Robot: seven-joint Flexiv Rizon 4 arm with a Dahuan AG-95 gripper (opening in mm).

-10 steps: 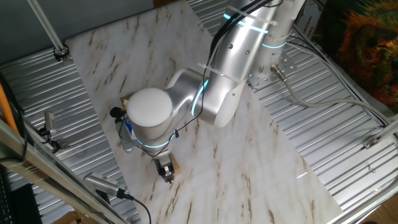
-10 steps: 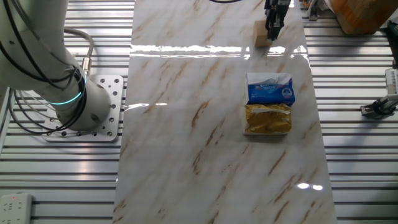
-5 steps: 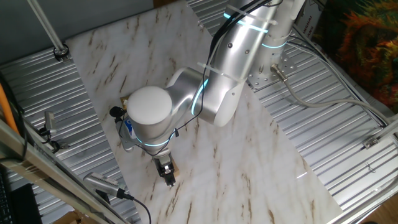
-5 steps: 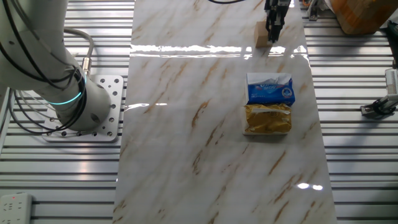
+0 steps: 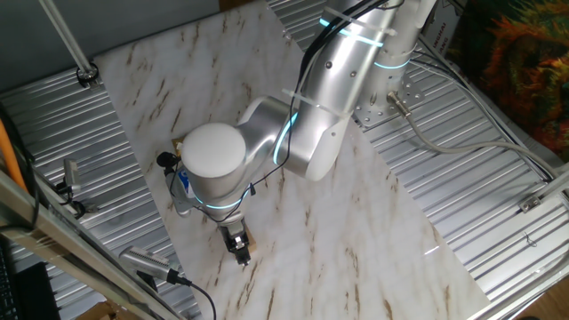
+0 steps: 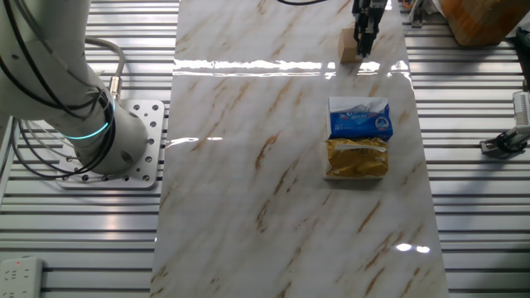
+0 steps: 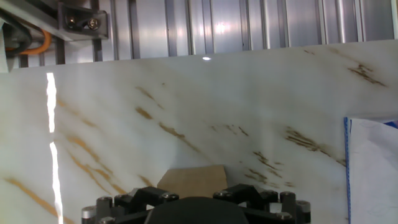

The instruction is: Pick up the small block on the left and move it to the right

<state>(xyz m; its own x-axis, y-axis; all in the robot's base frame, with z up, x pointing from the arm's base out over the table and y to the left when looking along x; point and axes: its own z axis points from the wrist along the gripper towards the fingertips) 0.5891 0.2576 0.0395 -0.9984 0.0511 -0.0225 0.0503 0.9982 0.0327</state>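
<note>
The small block (image 6: 345, 45), a plain tan wooden cube, sits on the marble board near its far edge. My gripper (image 6: 362, 45) reaches straight down onto it, fingers close together at the block's right side. In the one fixed view a tan sliver of the block (image 5: 250, 236) shows just beside the gripper (image 5: 238, 252). The hand view has the block (image 7: 191, 179) centred between the two black knuckles of the gripper body (image 7: 198, 211). The fingertips themselves are hidden there.
A blue-and-white packet (image 6: 360, 117) and a gold foil packet (image 6: 357, 157) lie side by side on the marble board (image 6: 248, 165). The blue packet's edge (image 7: 373, 174) shows right of the block. My arm (image 5: 293, 133) hangs over the board. Ribbed metal surrounds it.
</note>
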